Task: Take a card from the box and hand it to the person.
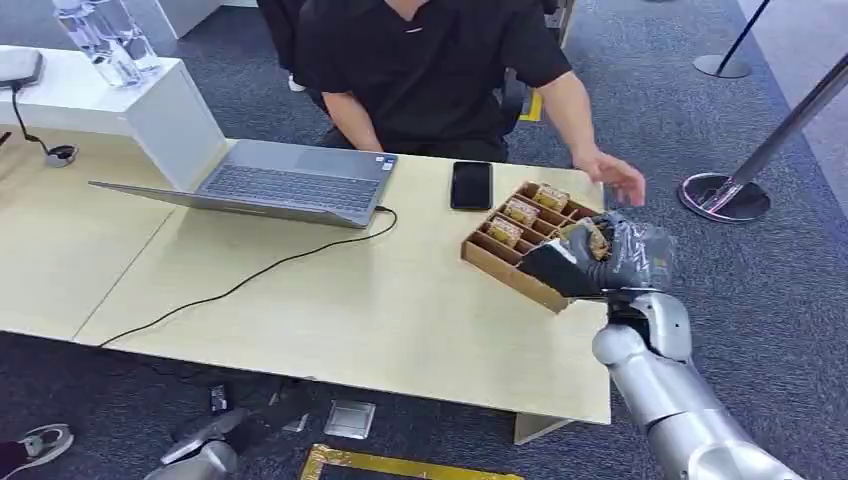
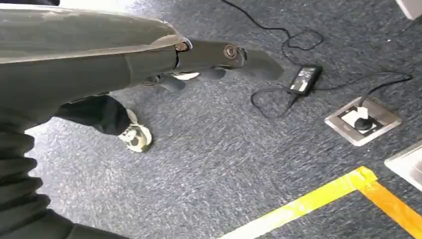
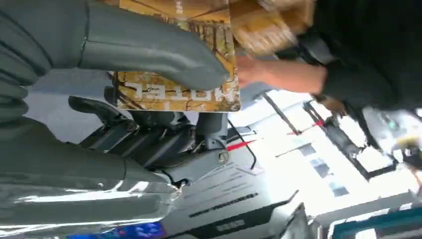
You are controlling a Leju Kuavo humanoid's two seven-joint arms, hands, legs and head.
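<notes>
**Card lifted above the box, person's hand close by**

Broadly, the scene is a pale wooden table (image 1: 330,300) standing on dark blue-grey carpet (image 1: 780,290). On the table lie an open grey laptop (image 1: 285,185) with a black cable (image 1: 240,283) trailing from it toward the near edge, a black phone (image 1: 471,185), and a brown compartmented box (image 1: 505,262) near the right end, with stacks of cards (image 1: 520,211) in its slots. A person in a black shirt (image 1: 430,70) sits on the far side, and the person's hand (image 1: 618,180) reaches out just beyond the box. A white cabinet (image 1: 110,95) stands at the far left, and stanchion posts with round bases (image 1: 723,196) stand at the right.

From the head view the right hand (image 1: 590,255) is raised over the near right end of the box, a small patterned card barely showing in its fingers. The right wrist view shows that card (image 3: 174,94) far better: yellow-brown with printed lettering, pinched between the thick grey thumb (image 3: 159,52) and the darker fingers (image 3: 149,137), with the person's blurred hand just beyond it.

The left wrist view looks down at the carpet: the left hand (image 2: 209,62) hangs with its fingers loosely extended and holding nothing, above a black power adapter (image 2: 304,79), a floor socket (image 2: 362,119) and yellow floor tape (image 2: 338,191).
</notes>
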